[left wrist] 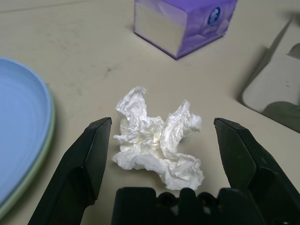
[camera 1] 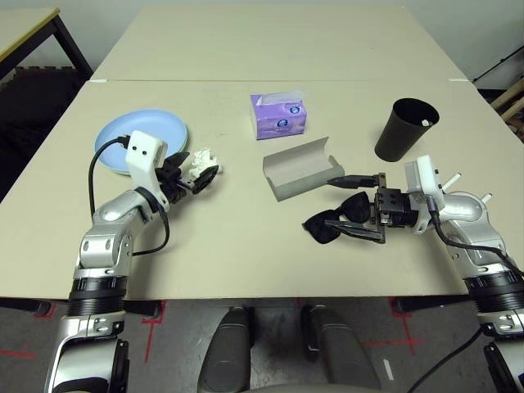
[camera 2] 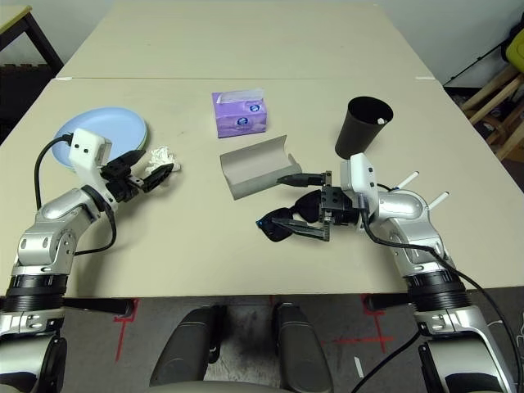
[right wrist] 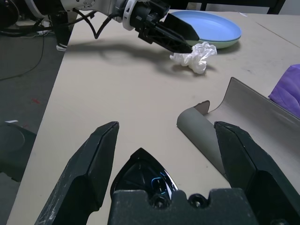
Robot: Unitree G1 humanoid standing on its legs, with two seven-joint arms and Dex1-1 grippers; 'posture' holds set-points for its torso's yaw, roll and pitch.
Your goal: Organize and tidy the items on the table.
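Note:
A small crumpled white tissue (left wrist: 159, 140) lies on the table (camera 1: 246, 246) beside a light blue plate (camera 1: 139, 135), which is stacked on a pale green plate (left wrist: 29, 182). My left gripper (camera 1: 199, 169) is open, one finger (left wrist: 93, 159) on each side of the tissue. The black sunglasses (camera 1: 336, 221) lie in front of the open grey glasses case (camera 1: 303, 168). My right gripper (camera 1: 350, 209) is open around the sunglasses, with its fingers (right wrist: 98, 159) on either side of a lens (right wrist: 145, 176).
A purple tissue box (camera 1: 278, 115) stands at the middle back. A tall black cup (camera 1: 405, 128) stands at the back right, just behind my right arm. A second table (camera 1: 278, 41) adjoins the far edge.

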